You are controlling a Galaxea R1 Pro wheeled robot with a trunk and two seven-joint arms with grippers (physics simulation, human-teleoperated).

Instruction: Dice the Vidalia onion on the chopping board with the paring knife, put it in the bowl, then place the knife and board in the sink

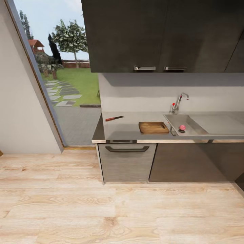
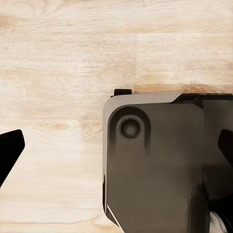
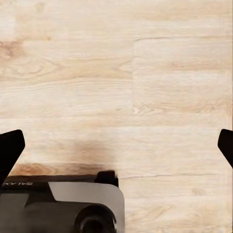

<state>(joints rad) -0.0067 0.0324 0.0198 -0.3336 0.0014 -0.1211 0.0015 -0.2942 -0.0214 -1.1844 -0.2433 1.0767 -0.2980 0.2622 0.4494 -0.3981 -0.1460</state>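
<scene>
Onion (image 1: 182,127): small pinkish-red ball down in the sink (image 1: 189,119), close to the basin's front wall, on or just beside the drain. Ahead of the robot and off to the right of the head view's middle, well apart from both arms. Sitting just right of the board (image 1: 153,127), with the basin's rim between them.

Board flat on the counter (image 1: 125,130), long side along the counter's front edge. Knife (image 1: 114,118) further left, apart from the board, lying nearly along the counter's length, reddish handle to the left, dark blade pointing right toward the board. Tap (image 1: 178,102) behind the basin's back left corner. No bowl to be made out on this stretch of counter.

Left pincer (image 2: 116,150): fingers wide apart, nothing between them, pointing down at the wooden floor (image 2: 58,58) and a grey part of the robot's own body (image 2: 155,165). Right pincer (image 3: 116,148): likewise spread and empty, over bare floor.

Judging from this: approach stage, nothing yet grasped, a stretch of floor to cross before any reach. With the onion lying right of centre, likely the right arm's job, once parked squarely before the basin and reaching down over its front rim. Round shape, so some risk of rolling away from a glancing touch.
</scene>
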